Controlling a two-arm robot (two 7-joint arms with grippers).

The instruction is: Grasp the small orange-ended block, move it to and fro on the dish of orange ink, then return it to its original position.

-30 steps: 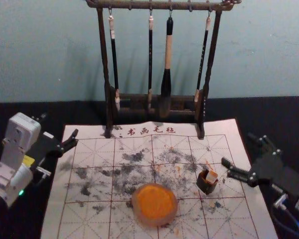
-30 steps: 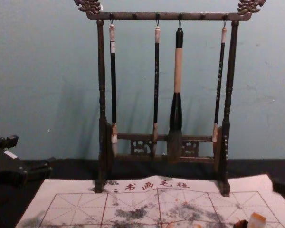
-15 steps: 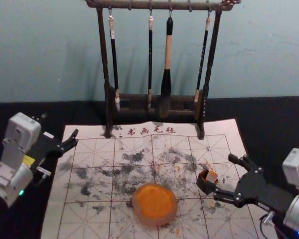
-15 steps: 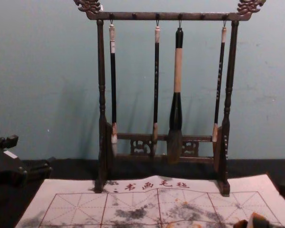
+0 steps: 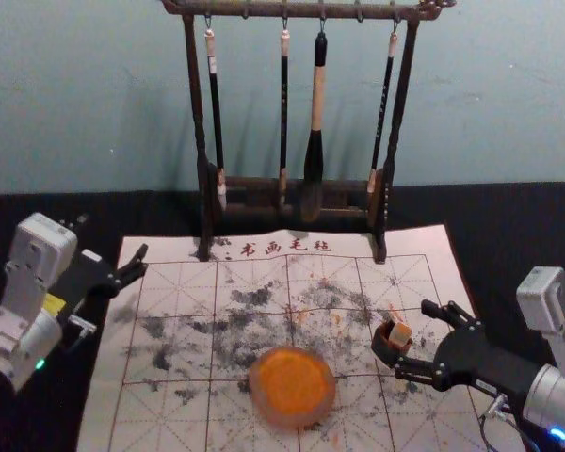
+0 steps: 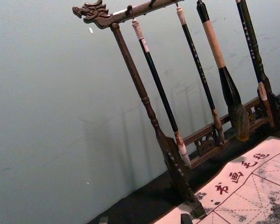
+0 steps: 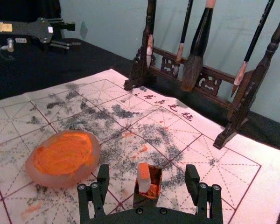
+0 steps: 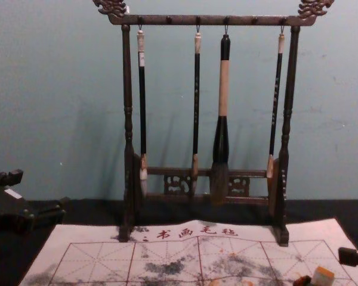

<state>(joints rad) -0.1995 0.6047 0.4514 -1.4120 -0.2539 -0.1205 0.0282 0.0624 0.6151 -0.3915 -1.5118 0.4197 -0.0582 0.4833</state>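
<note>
The small block [image 5: 400, 334], pale with an orange end, leans in a small dark square holder [image 5: 391, 352] at the right of the mat. My right gripper [image 5: 415, 338] is open right beside the holder; in the right wrist view, the block [image 7: 143, 176] and holder [image 7: 155, 183] lie between the spread fingers of the right gripper [image 7: 147, 173], with neither finger gripping the block. The round dish of orange ink [image 5: 293, 387] sits left of the holder, nearer the front. Parked at the left edge of the mat, the left gripper [image 5: 111, 243] is open.
A dark wooden rack [image 5: 388, 202] with several hanging brushes stands behind the work, its feet on the back of the mat. The ink-stained white mat [image 5: 174, 414] lies on a black-covered table [image 5: 28, 212], against a pale wall.
My right gripper has swung in toward the front and left, bringing its fingers around the holder. The left arm, the block and the dish stay where they were.
</note>
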